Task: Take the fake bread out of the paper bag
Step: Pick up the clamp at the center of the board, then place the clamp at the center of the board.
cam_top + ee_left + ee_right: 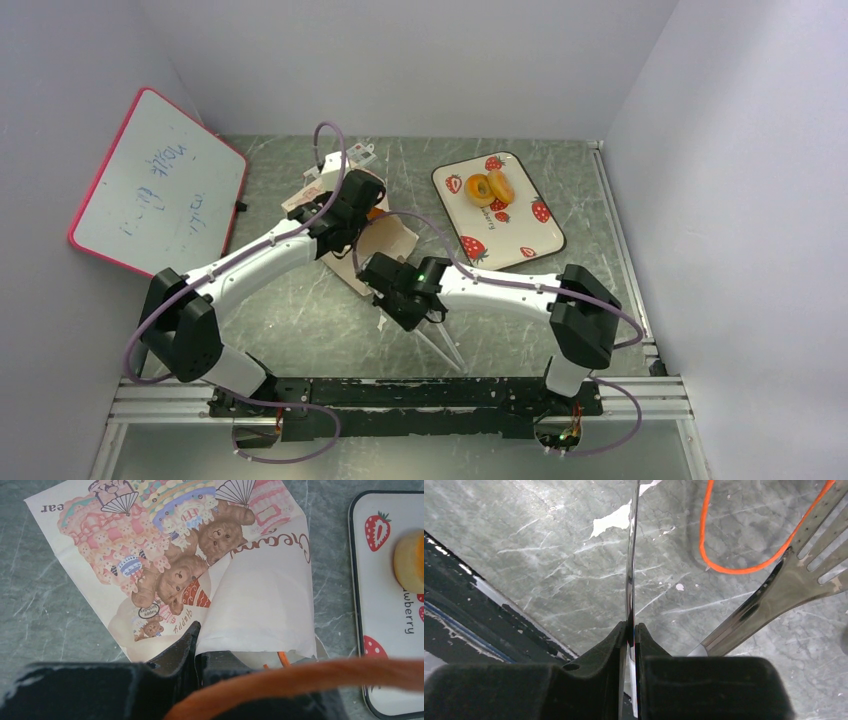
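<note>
1. Top external view: the black rail (420,392) runs along the near edge of the tabletop (300,330); both arm bases are bolted to it.
2. Just past the rail, around the middle of the near edge, the right gripper (630,630) has its fingers pressed together on one thin arm of the metal tongs (442,345); the right wrist view shows that arm edge-on between the pads; the other, slotted arm splays out to one side over the bare surface; a loop of the arm's own orange cable hangs in the air just beyond.
3. Farther in, near the centre of the tabletop and a little toward the left edge, the left gripper (196,635) is pinched shut on a pale folded flap of the paper bag (150,555); the bag's upper layer is held up off the table with its bear-and-cake print facing up; a blurred orange cord crosses close to the left wrist lens.
4. Toward the far right corner sits the white strawberry-printed tray (510,235), near the bag but not touching it; two pieces of fake bread (480,189) lie side by side on it, one of them ring-shaped; I cannot tell whether any piece is inside the bag.
5. At the left edge a red-framed whiteboard (160,185) leans against the wall; a small white tag (360,153) lies near the far edge, beyond the bag.
</note>
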Controlling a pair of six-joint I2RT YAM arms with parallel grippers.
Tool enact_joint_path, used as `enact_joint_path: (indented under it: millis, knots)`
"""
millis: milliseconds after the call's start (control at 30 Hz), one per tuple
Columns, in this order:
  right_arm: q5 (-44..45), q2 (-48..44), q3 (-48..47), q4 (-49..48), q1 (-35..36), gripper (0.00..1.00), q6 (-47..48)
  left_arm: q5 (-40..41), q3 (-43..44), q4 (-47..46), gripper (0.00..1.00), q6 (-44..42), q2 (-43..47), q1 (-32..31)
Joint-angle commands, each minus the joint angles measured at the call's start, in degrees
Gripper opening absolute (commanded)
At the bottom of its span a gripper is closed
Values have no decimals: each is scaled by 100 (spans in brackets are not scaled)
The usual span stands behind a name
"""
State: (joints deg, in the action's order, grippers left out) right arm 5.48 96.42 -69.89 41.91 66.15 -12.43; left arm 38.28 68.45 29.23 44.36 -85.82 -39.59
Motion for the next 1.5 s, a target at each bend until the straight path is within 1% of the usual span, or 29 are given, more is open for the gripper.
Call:
enact_joint_path:
  millis: [0,233,467,700,900,1000,1100,1200,1267,1367,1467]
  knots:
    - [77,201,-138,-184,-112,13,356,-92,-151,-168,7,-274,185,-22]
    - [59,342,-167,-263,-366,14,527,-125,-419,-224,7,-395,443,-9]
    - [-88,720,-365,-406,-489,14,777,-203,-516,-324,7,-539,589,-9]
    - [-131,1004,-683,-411,-493,14,835,-331,-438,-412,7,-591,507,-4]
    - [118,1394,-1052,-454,-522,14,917,-454,-394,-514,7,-639,425,2]
    - [186,1607,-1263,-517,-557,16,930,-502,-385,-522,7,-623,370,-4]
    - [356,1767,-1388,-609,-570,21,919,-550,-400,-561,7,-605,344,-4]
    - [595,1805,-1399,-729,-601,37,892,-623,-407,-609,7,-592,286,-4]
    - [733,1741,-1352,-784,-611,44,863,-664,-381,-607,7,-572,225,0]
    - [921,1441,-1223,-787,-612,52,724,-690,-355,-634,7,-578,150,-4]
    - [1088,974,-1060,-724,-612,56,504,-699,-301,-657,7,-583,81,5]
